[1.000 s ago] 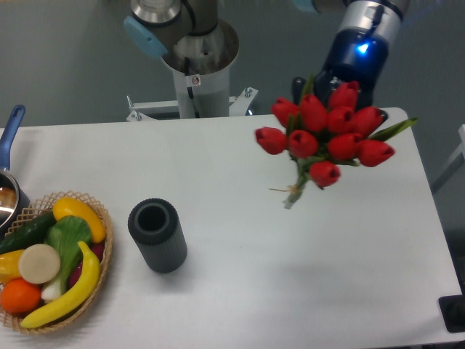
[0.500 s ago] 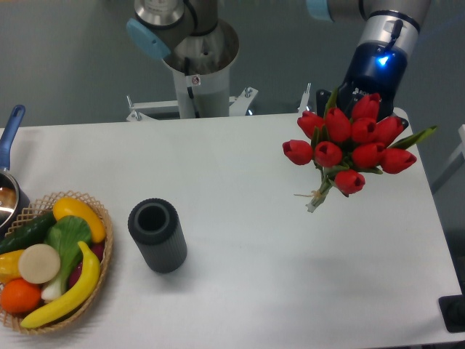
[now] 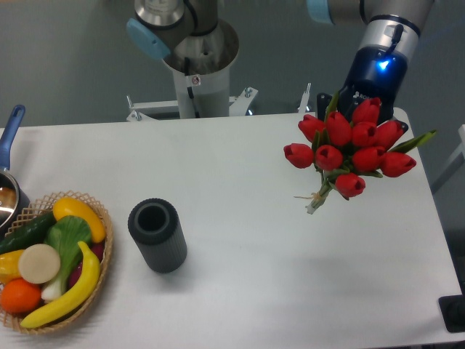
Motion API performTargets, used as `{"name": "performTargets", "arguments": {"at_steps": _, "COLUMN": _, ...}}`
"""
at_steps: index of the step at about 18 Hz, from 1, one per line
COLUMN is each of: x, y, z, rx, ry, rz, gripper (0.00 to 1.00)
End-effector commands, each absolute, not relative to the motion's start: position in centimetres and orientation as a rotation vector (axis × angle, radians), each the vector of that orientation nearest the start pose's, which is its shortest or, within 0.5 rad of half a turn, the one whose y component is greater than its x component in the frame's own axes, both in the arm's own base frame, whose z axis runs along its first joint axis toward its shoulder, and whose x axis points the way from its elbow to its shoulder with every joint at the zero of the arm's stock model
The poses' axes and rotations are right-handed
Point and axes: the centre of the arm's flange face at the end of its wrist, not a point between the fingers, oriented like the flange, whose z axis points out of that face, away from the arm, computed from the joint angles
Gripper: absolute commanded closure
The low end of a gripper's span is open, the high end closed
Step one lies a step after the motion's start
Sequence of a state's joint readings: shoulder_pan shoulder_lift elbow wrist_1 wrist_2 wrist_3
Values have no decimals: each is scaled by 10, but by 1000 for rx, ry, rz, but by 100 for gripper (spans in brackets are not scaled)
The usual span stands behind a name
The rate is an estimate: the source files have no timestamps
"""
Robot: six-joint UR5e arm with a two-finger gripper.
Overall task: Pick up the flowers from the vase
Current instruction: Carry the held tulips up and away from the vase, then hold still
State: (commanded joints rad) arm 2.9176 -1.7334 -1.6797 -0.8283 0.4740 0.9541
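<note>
While we look at the scene from above, we see a white worktop [image 3: 240, 182] in front of a grey wall, with the grey base of the arm [image 3: 196, 58] standing behind its far edge. On the left side lies a woven basket [image 3: 102, 269] with a banana, an orange and other fruits, and a pot with a blue handle [image 3: 11, 127] is at the left edge. The vase [image 3: 157, 235], dark and ribbed, stands upright near the basket, and its round hollow is empty. The flowers [image 3: 354, 145] hang in the air over the right side, well apart from the vase: red buds, green leaves, short tied stems pointing down-left. The claw [image 3: 349, 102] is hidden behind the buds; we cannot tell how its jaws stand.
</note>
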Motion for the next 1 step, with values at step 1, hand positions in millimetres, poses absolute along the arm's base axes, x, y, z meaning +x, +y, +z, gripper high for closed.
{"name": "performTargets", "arguments": {"at_steps": 1, "x": -493, "y": 340, "z": 481, "rx": -1988, "ry": -101, "rz": -60, "gripper": 59}}
